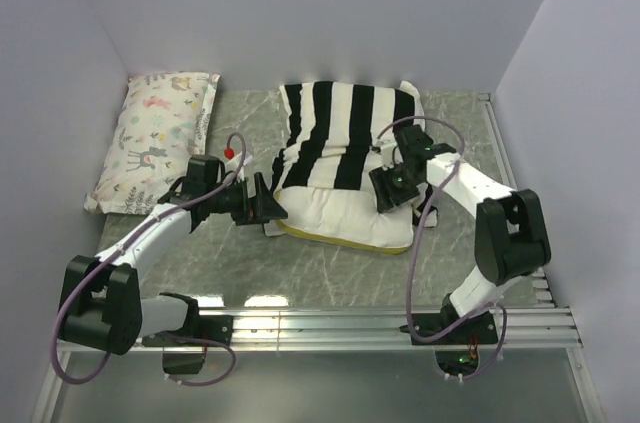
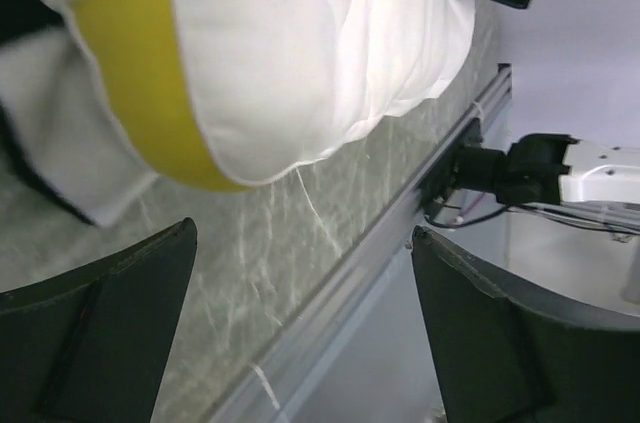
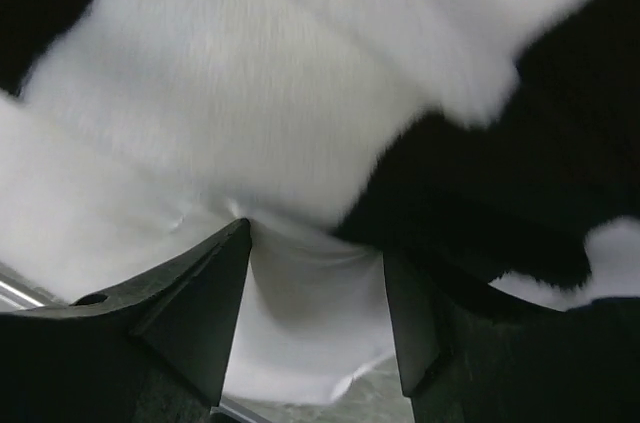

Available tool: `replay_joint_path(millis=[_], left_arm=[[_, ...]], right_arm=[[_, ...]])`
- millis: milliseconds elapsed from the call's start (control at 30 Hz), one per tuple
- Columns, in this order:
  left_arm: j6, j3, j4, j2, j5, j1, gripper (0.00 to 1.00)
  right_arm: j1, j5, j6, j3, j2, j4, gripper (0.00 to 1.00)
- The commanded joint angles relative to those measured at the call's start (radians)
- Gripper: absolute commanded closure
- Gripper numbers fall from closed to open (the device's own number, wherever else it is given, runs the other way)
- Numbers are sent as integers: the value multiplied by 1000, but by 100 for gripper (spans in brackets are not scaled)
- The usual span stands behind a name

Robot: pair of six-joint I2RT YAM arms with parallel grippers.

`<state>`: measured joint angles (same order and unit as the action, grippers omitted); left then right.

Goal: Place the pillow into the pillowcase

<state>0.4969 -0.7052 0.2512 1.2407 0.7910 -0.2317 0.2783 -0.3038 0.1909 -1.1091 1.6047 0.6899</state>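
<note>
The cream-white pillow (image 1: 345, 213) lies mid-table with its yellow band (image 1: 335, 239) along the near edge. Its far part is inside the black-and-white striped pillowcase (image 1: 335, 128). My left gripper (image 1: 265, 205) is open and empty, just left of the pillow's near left corner. In the left wrist view the pillow (image 2: 300, 53) and yellow band (image 2: 150, 73) sit above the wide-open jaws. My right gripper (image 1: 388, 191) is at the pillow's right side by the pillowcase hem. In the right wrist view its jaws are partly closed with a fold of pillow fabric (image 3: 315, 313) between them, and the pillowcase (image 3: 520, 173) is beside it.
A smaller animal-print pillow (image 1: 155, 138) lies at the back left against the wall. A metal rail (image 1: 400, 323) runs along the table's near edge and another runs along the right side (image 1: 505, 158). Walls close off the back and both sides.
</note>
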Motion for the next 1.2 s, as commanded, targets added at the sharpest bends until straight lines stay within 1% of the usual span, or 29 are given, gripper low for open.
replay_joint_path(millis=[0, 33, 67, 133, 167, 233, 267, 333, 367, 433, 467, 500, 533, 567, 667, 700, 733, 800, 833, 933, 1000, 1167], left_arm=[[110, 26, -99, -35, 73, 2, 4], [124, 44, -110, -41, 74, 2, 3], [141, 52, -118, -43, 77, 2, 2], [201, 76, -136, -53, 57, 0, 1], [228, 87, -139, -61, 42, 2, 1], [294, 121, -148, -82, 28, -9, 1], [310, 128, -136, -93, 10, -17, 1], [348, 144, -118, -128, -47, -43, 1], [362, 151, -106, -142, -68, -53, 1], [417, 187, -93, -188, -143, -90, 1], [433, 196, -72, -199, -174, -99, 1], [457, 200, -54, -210, -205, -106, 1], [471, 196, -29, -214, -238, -129, 1], [486, 190, 17, -211, -316, -148, 1], [514, 167, 16, -193, -416, -225, 1], [547, 176, -44, -195, -429, -238, 1], [569, 179, -68, -187, -440, -265, 1], [613, 168, -124, -162, -475, -300, 1], [620, 159, -125, -126, -487, -323, 1], [641, 150, -154, -63, -513, -327, 1], [652, 144, -171, -26, -516, -327, 1], [686, 109, -269, 97, -487, -331, 1]], right_arm=[[90, -161, -93, -6, 27, -59, 38], [117, -196, -131, -17, 32, -75, 38], [169, -281, -151, -52, 38, -98, 38], [223, -355, -220, -107, 52, -116, 38], [258, -412, -246, -163, 44, -133, 38], [266, -439, -303, -213, 21, -144, 36], [265, -439, -312, -237, -15, -139, 32], [246, -339, -306, -244, -63, -112, 28], [240, -277, -294, -220, -116, -80, 22], [231, -73, -260, -169, -176, -56, 20], [231, -2, -255, -97, -204, -53, 15], [231, 65, -257, -60, -251, -46, 14], [233, 168, -255, -29, -268, -38, 14], [231, 198, -254, 32, -296, -29, 14], [231, 227, -245, 164, -347, -94, 14], [234, 230, -240, 189, -345, -110, 14], [234, 233, -238, 218, -338, -122, 14], [234, 221, -245, 201, -281, -133, 15], [233, 207, -257, 192, -264, -133, 15], [236, 161, -271, 161, -197, -135, 15], [233, 115, -277, 144, -122, -118, 15], [228, -24, -304, 118, 6, -139, 16]])
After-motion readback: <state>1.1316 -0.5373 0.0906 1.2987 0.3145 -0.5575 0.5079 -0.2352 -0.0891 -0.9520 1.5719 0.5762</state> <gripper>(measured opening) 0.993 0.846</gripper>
